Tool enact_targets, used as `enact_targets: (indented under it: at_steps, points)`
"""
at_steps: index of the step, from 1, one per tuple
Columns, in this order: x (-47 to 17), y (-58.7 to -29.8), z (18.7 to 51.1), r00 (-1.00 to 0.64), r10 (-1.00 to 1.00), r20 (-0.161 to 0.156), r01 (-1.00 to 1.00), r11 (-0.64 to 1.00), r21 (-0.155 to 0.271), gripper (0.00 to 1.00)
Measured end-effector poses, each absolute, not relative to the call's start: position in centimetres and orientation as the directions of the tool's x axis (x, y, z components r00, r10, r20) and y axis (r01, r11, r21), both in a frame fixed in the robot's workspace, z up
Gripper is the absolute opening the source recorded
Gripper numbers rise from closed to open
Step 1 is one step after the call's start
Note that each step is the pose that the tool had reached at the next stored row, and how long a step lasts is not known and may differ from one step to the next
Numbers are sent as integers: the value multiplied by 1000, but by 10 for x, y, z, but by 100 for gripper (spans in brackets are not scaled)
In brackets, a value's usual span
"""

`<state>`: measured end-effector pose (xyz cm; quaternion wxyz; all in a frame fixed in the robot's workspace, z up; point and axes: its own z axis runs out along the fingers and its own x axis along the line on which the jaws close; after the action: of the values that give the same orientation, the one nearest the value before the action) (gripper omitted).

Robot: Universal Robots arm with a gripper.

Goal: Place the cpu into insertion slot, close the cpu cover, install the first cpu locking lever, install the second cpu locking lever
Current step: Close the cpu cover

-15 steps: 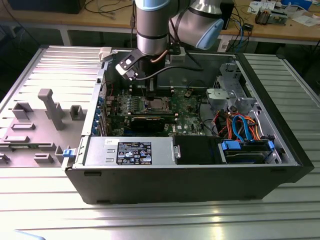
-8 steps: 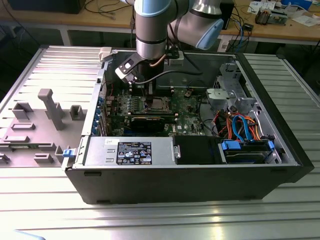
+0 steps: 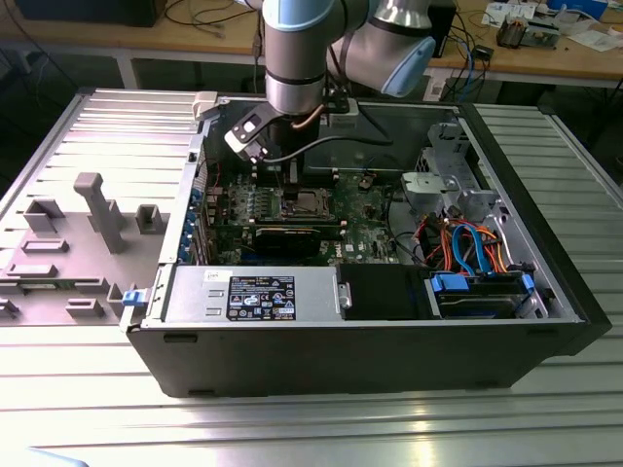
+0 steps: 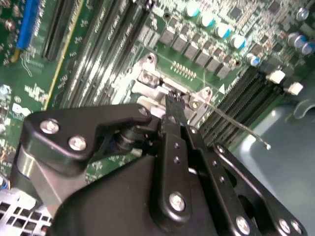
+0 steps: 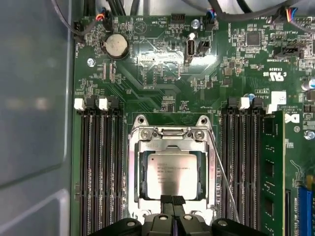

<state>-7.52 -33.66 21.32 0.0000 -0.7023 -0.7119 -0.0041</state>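
Two black fingers [image 5: 167, 206] are pressed together with nothing between them, their tips at the edge of the thin square silver metal cpu cover [image 5: 170, 146]. It lies closed over the dull silver-grey square cpu [image 5: 170, 173], seated in the silver-rimmed insertion slot [image 5: 133, 172] on the green motherboard [image 5: 162, 73]. One thin wire locking lever [image 5: 224, 187] slants from the slot's corner across black memory slots [image 5: 241, 162]; the exterior view shows the slot just left of centre, inside the open black computer case [image 3: 389, 350].
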Motion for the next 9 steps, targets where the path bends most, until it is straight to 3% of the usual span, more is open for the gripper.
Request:
enact_targets:
  at_steps: [9]
  points:
    - [-53,-337,212,-13,1000,6,1000,13,-7,11]
